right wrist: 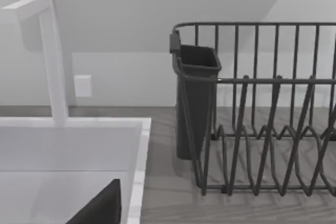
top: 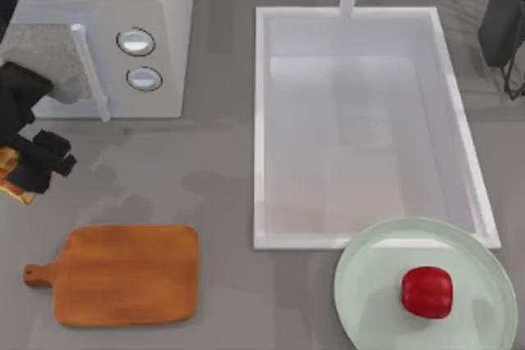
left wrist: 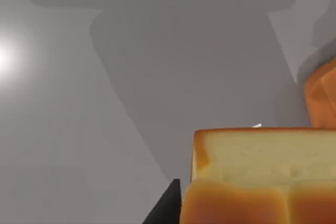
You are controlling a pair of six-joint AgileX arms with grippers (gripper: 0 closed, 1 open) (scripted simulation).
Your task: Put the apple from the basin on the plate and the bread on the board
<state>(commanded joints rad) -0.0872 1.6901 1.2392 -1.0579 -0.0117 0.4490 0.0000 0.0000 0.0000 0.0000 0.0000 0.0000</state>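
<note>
- I am holding the bread (top: 10,176) in my left pincer (top: 29,171) at the table's (top: 221,202) far left edge, clear of the surface, about nine o'clock in the top view; in the left wrist view the loaf sits right against the camera, grid top toward me.
- The board (top: 131,275) is lying at roughly five o'clock from that pincer, near but not under it; its long axis is running three-to-nine, handle pointing to nine o'clock.
- My judgement: the coming move is turning on carrying the bread toward five o'clock until it is over the board's bare middle, then lowering.
- The apple (top: 426,291) is already resting on the plate (top: 369,284), at the basin's (top: 261,120) five o'clock corner.
- My right arm is out of the top view; I cannot tell how its pincer stands.
</note>
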